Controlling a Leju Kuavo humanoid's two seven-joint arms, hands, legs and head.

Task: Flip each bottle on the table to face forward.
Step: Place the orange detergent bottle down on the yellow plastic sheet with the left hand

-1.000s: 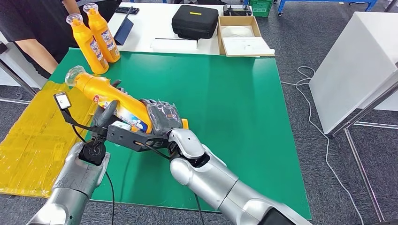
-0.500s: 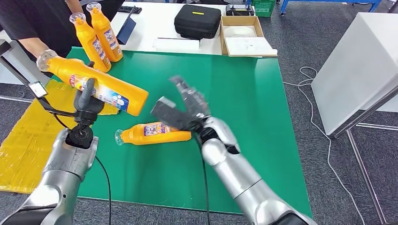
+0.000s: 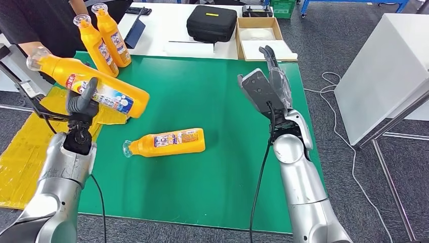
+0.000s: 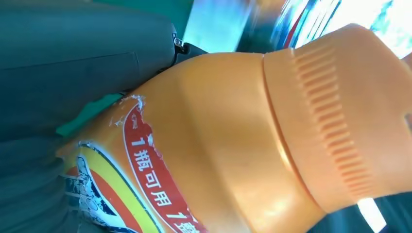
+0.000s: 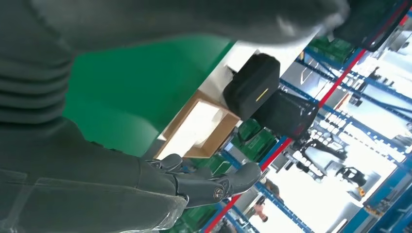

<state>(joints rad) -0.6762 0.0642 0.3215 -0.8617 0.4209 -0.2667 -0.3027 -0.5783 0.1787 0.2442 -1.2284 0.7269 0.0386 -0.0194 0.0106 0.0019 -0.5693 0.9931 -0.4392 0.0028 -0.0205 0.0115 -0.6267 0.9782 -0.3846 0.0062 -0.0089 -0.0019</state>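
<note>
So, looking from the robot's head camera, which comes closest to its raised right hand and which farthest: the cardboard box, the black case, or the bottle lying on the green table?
1. Cardboard box: just behind the right hand, on the white table.
2. Black case: farther back, to the hand's left.
3. Lying bottle: across the green table, toward the left arm.

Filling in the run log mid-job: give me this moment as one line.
left hand: holds tilted bottle aloft | right hand: raised, empty | lying bottle: flat on green table | two upright bottles: far-left corner
</note>
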